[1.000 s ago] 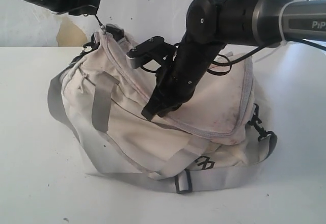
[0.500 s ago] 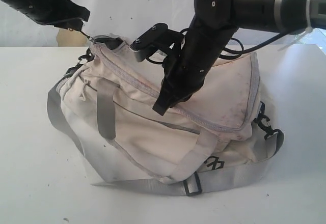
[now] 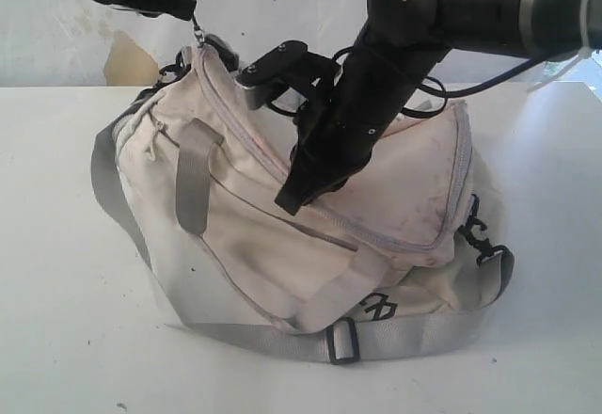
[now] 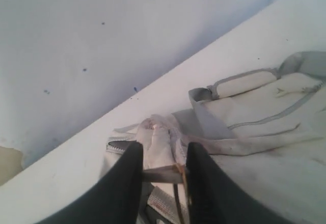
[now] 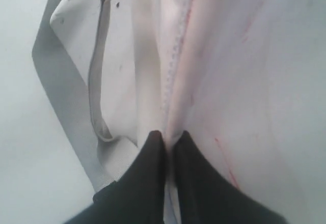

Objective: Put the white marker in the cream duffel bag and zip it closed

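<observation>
A cream duffel bag [image 3: 254, 245] is sitting on a white tabletop [image 3: 66, 339], with two black robot arms working at it.

The left arm is reaching in from above the bag's far end, its body mostly cut off by the edge of the exterior view. The left gripper [image 3: 191, 9] is hovering just above that end, and its jaws are pinching the small metal zipper pull [image 3: 198, 33], which is hanging taut between gripper and bag. In the left wrist view the jaws are standing slightly apart, with the pull between them and a bunch of cream fabric beyond.

The right arm is coming in high over the bag's opposite end, bending at the elbow and angling steeply down onto the bag's top. The right gripper [image 3: 290, 199] is touching the bag at the middle of its zipper line. Its jaws are pressing almost together on a thin fold of fabric along the seam.

Bare tabletop is lying all around the bag, and a grey strap [image 3: 282, 339] is trailing along the bag's near base. A pale wall [image 3: 263, 0] is rising behind the bag.

The right arm is covering part of the zipper, so whether it is fully shut cannot be told. The white marker cannot be made out in any view.
</observation>
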You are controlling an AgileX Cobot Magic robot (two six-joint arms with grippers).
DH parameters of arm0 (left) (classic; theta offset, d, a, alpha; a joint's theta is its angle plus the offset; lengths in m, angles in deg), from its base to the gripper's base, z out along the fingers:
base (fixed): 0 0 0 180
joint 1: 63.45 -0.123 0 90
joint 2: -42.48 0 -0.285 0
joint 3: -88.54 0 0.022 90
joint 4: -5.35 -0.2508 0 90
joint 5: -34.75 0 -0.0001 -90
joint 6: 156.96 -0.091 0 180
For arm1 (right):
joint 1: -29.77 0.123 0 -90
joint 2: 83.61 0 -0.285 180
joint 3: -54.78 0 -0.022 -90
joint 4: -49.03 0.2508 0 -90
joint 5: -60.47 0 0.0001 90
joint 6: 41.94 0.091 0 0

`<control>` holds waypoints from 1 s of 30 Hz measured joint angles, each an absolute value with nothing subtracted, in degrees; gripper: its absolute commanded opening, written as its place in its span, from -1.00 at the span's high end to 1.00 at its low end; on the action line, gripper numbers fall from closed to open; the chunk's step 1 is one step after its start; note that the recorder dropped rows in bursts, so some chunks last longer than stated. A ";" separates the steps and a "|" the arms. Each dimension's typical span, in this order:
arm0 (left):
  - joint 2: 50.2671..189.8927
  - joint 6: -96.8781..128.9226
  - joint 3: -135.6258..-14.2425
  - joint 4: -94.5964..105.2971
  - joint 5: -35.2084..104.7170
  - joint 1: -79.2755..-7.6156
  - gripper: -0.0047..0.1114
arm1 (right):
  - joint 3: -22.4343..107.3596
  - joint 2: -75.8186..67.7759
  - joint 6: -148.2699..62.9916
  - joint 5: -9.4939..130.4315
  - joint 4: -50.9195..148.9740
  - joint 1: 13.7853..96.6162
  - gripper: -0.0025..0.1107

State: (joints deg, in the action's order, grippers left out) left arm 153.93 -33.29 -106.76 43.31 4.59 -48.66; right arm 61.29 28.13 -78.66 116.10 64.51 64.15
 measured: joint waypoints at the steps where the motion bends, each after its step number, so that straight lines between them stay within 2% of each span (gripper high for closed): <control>1: 154.06 -34.83 -106.76 43.63 3.82 -48.66 0.92 | 61.29 28.13 -80.16 117.09 64.51 64.29 0.96; 16: 154.56 -38.07 -106.76 44.15 -5.75 -48.57 0.92 | 59.05 27.42 -86.37 124.19 59.62 67.63 0.96; 23: 155.01 -39.13 -106.65 44.15 -8.13 -47.96 0.92 | 52.38 25.63 -89.29 118.80 56.10 68.65 0.96; 30: 155.85 -49.22 -106.65 44.15 -6.40 -47.88 0.92 | 50.55 25.64 -90.58 111.66 50.33 73.58 0.96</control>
